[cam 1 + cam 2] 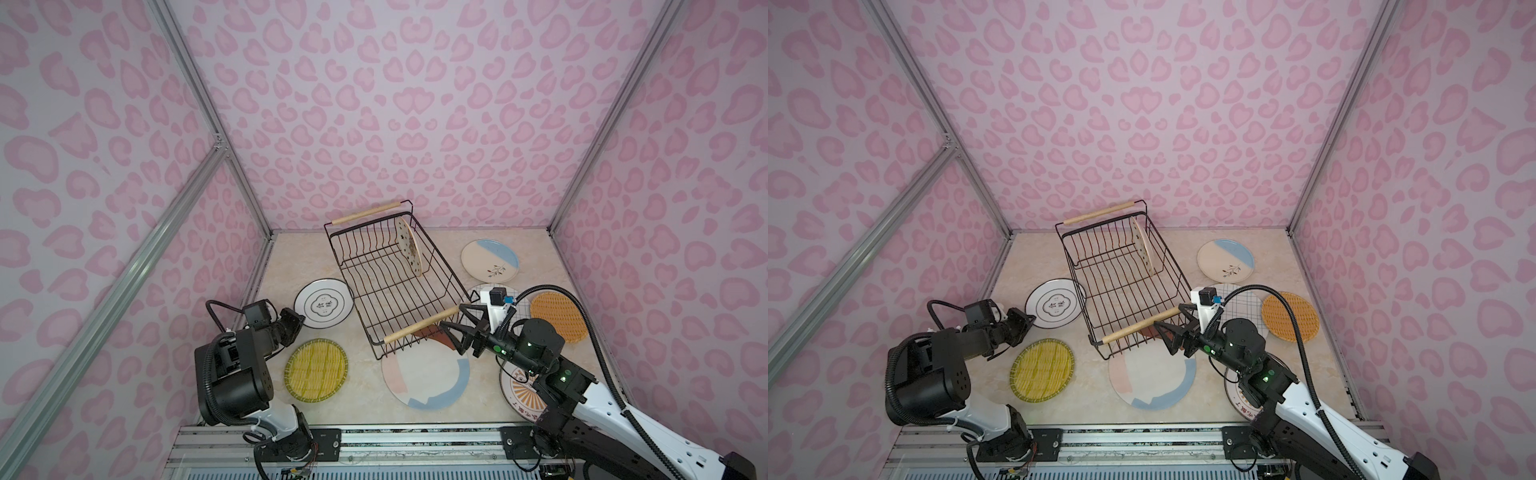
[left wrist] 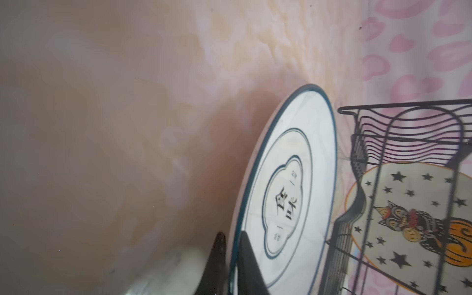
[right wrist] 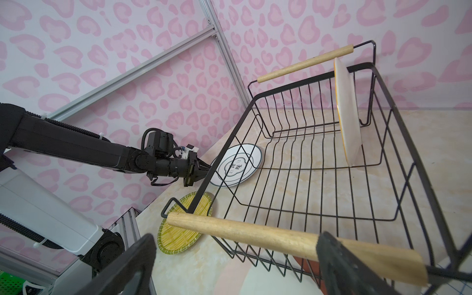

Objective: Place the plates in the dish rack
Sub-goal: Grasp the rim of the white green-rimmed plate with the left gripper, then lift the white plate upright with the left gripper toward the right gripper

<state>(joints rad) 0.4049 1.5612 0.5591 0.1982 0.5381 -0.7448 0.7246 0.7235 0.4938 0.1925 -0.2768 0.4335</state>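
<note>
The black wire dish rack (image 1: 390, 286) stands mid-table with a starred plate (image 1: 409, 247) upright at its far end. Left of the rack lies the black-rimmed plate (image 1: 324, 301). My left gripper (image 1: 297, 322) is shut on its near rim; in the left wrist view that rim runs between the two fingers (image 2: 219, 255). My right gripper (image 1: 452, 318) is open at the rack's near wooden handle (image 3: 242, 233), and one fingertip overlaps the handle in the right wrist view. Flat on the table are the yellow woven plate (image 1: 316, 370) and the colour-blocked plate (image 1: 426, 374).
Right of the rack lie a cream-and-blue plate (image 1: 490, 259), a blue-gridded plate (image 1: 478, 289) partly hidden by my right wrist, an orange woven plate (image 1: 559, 316) and an orange sunburst plate (image 1: 519, 390) under my right arm. Pink patterned walls close in three sides.
</note>
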